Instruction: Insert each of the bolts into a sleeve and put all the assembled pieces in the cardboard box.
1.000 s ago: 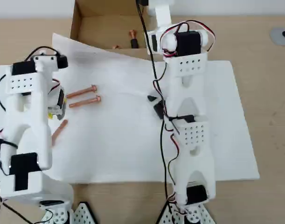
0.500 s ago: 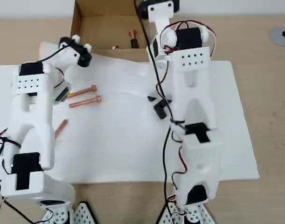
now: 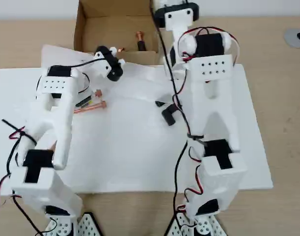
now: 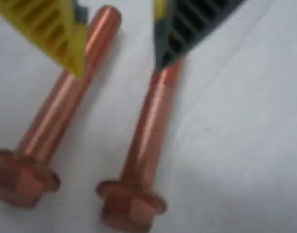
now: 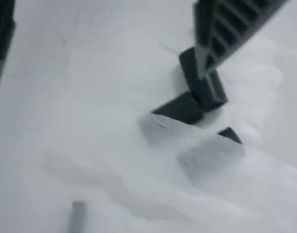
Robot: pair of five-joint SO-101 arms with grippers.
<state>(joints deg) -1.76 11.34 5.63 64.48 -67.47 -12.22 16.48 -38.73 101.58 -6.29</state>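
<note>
The left hand hangs just above a pair of copper-coloured hex-head metal bolts that lie side by side on the white sheet covering the tan bench. Its yellow finger and dark finger stand apart and grip nothing. The shank end of the first bolt lies between the two tips. The second bolt runs under the dark tip.

Farther along the sheet, the right hand has its dark fingers spread wide above the sheet. Two short black sleeves lie touching at an angle just under one fingertip, with a smaller black piece beside them.

Farthest off stands the brown cardboard box. On its floor a copper bolt lies in line with a black piece.

Compared with a second ago, the left arm has swung from the sheet's outer edge inward toward the box, bringing its hand over the pair of bolts. The right arm has shifted only slightly, and the sleeves have stayed where they were.

The left arm leans diagonally across the sheet, its wrist turned toward the box. The right arm lies nearly straight along the sheet's other side.
</note>
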